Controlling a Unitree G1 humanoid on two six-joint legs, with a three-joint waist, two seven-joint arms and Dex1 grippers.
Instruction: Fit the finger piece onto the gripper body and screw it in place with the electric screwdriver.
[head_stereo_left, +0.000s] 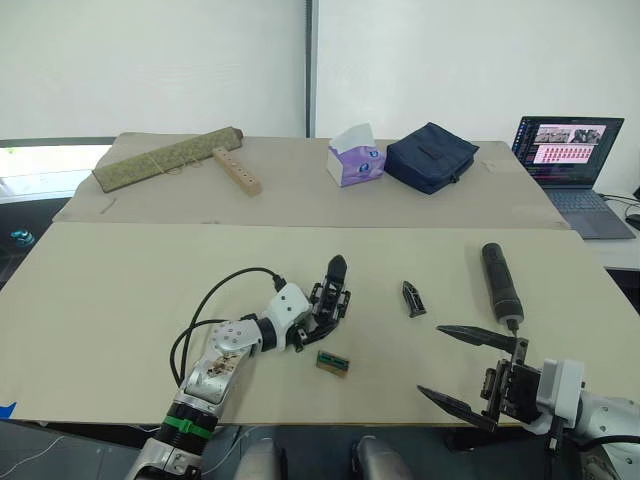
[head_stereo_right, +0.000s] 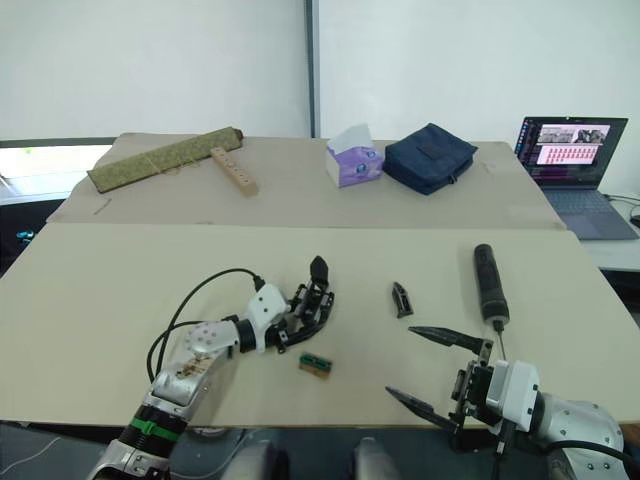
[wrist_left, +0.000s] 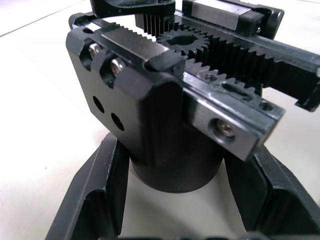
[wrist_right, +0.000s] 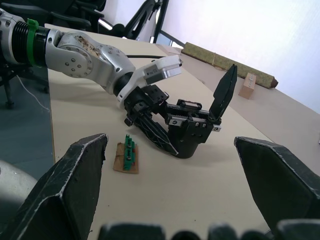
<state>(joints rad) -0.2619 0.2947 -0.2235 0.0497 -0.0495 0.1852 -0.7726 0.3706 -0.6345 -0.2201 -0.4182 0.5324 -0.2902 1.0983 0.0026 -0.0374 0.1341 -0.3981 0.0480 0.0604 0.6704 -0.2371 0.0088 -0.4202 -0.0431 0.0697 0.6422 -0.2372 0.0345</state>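
Nearest, the right gripper (head_stereo_left: 468, 367) hung at the surface's (head_stereo_left: 120, 300) front edge with its fingers spread wide and empty, apparently ready to fetch a part. Just beyond its upper finger lay the electric screwdriver (head_stereo_left: 500, 283), and the finger piece (head_stereo_left: 413, 298) lay loose further left. Left of centre, the left gripper (wrist_right: 150, 122) clasped the gripper body (head_stereo_left: 330, 297) by its round dark base, seemingly to steady it; toothed racks crossed its top and one pointed finger stood upright.
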